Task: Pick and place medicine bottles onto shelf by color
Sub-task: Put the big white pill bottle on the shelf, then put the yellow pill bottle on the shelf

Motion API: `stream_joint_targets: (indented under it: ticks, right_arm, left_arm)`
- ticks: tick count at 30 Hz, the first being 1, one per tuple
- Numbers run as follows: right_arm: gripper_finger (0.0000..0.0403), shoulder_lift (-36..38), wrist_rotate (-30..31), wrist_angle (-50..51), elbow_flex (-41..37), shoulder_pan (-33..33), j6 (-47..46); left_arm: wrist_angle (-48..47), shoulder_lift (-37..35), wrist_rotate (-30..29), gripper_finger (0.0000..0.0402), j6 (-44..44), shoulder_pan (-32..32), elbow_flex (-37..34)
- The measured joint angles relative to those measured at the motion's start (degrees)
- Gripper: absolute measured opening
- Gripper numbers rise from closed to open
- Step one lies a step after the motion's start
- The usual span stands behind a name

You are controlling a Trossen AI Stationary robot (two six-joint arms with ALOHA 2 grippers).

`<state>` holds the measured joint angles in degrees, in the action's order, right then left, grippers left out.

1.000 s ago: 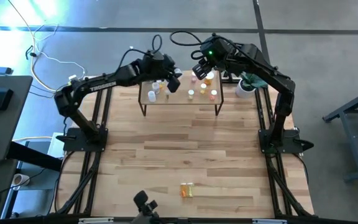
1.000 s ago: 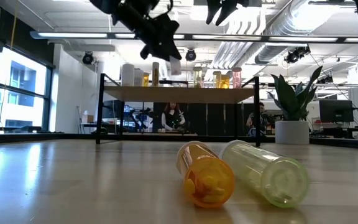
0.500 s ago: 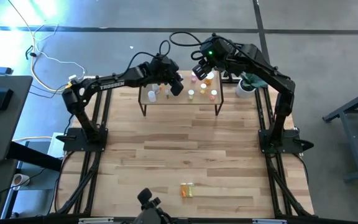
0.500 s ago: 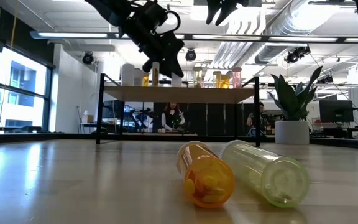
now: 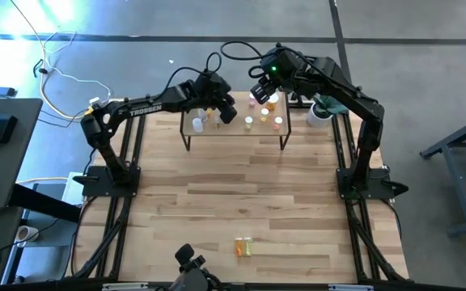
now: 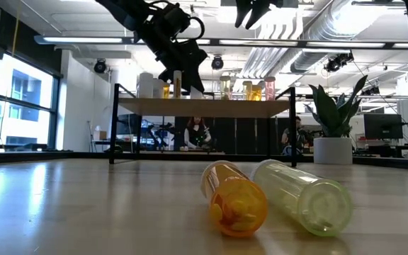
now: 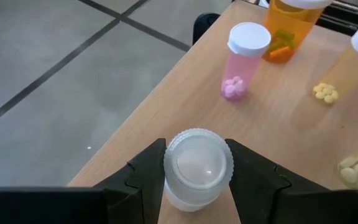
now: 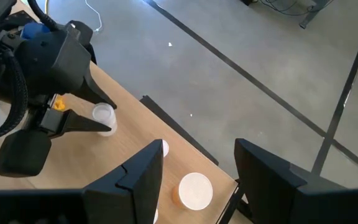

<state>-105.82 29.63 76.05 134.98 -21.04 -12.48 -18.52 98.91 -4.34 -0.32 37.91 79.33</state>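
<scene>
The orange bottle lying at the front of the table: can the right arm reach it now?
Probably not at once. The right gripper hovers open over the shelf at the far end, while the orange bottle lies at the near edge; nothing blocks the way.

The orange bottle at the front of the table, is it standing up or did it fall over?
Fallen over. The orange bottle lies on its side on the table, bottom end facing the low camera, beside a clear yellowish bottle also lying down.

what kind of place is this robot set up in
Probably a robotics lab or open workshop: exposed ceiling ducts, a bare concrete floor around the wooden table, and people at desks in the background.
</scene>
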Motion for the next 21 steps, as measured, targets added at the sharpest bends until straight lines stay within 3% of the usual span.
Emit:
stream_joint_targets:
  ticks: [11, 21]
  right_arm:
    - [0.019, 0.0, 0.0, 0.0, 0.0, 0.0, -0.1]
    - [0.019, 0.0, 0.0, 0.0, 0.0, 0.0, -0.1]
  left_arm:
    - [-0.1, 0.0, 0.0, 0.0145, 1.0, -0.1, 0.0]
    - [0.1, -0.1, 0.9, 0.02, 2.0, -0.1, 0.0]
